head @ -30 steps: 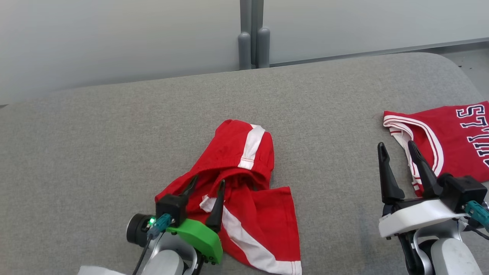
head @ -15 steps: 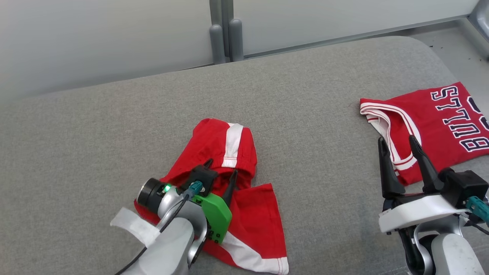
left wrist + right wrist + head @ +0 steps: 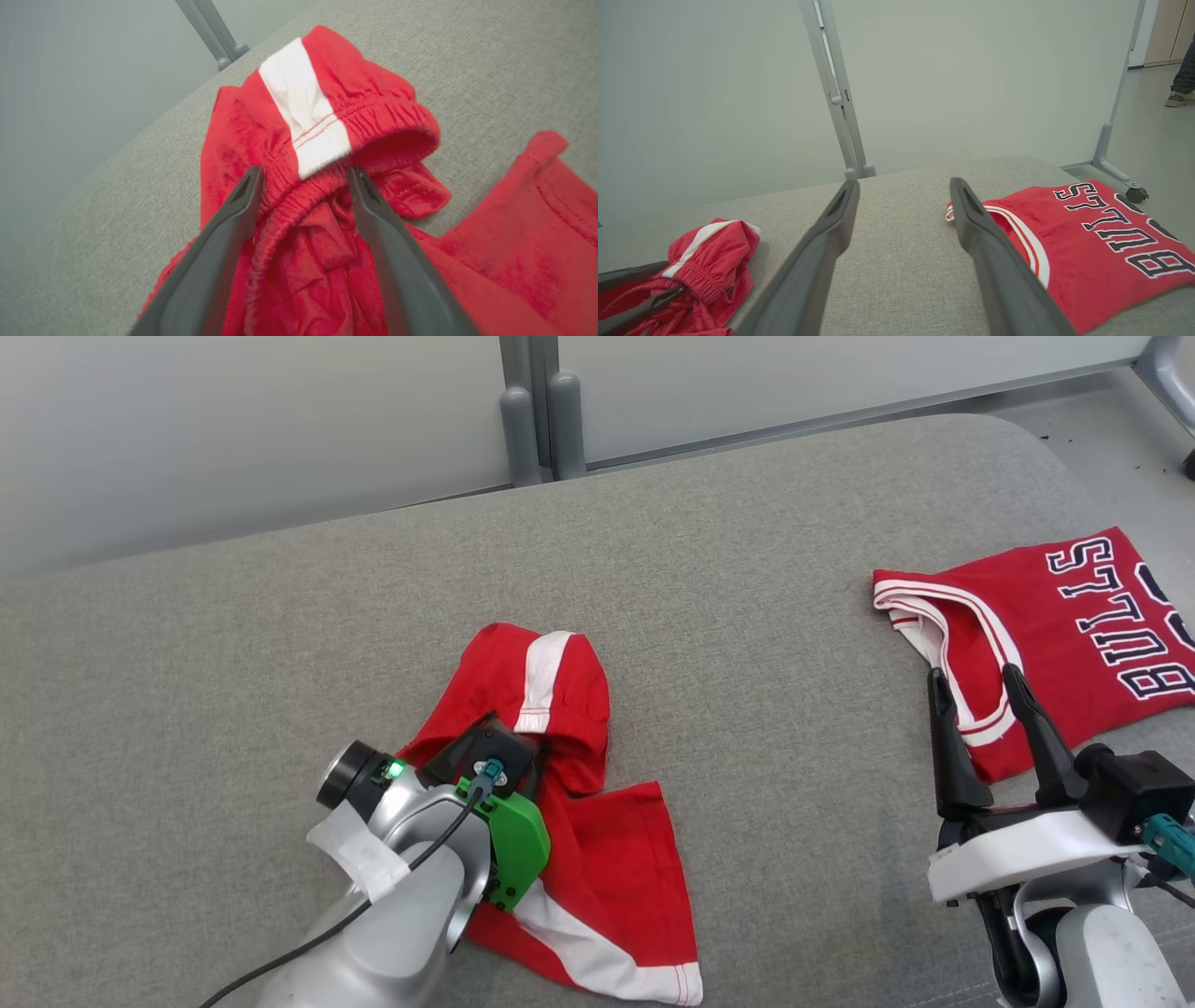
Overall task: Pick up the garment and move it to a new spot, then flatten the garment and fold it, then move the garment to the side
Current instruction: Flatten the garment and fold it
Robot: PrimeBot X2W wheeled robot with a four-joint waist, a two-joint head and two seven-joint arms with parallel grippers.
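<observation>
Since a second ago the left gripper [image 3: 303, 173] has pushed forward over the garment [image 3: 621, 840] and rolled, so in the head view its fingers are tucked out of sight under its own black and green body. The whole view has swung too, so the camera has moved. Red shorts with a white stripe, the garment lies crumpled on a grey fabric-covered surface [image 3: 747, 616] directly under and ahead of that gripper. The right gripper [image 3: 974, 675] hovers well apart from it with fingers spread and nothing between them, their tips just over the near edge of a red jersey [image 3: 1055, 616] lettered BULLS. Past both grippers stand pale partition panels [image 3: 233, 429] joined at a grey post [image 3: 529, 411]. In the left wrist view the two fingers stand wide and unclenched, one on each side of the gathered elastic waistband, with the white stripe just beyond the tips and grey surface farther ahead. In the right wrist view bare surface lies between the spread fingers, the jersey to their right, the garment low to their left; beyond are the panels, a castered foot [image 3: 1134, 193] on the floor [image 3: 1157, 140] and a person's shoe [image 3: 1178, 98].
</observation>
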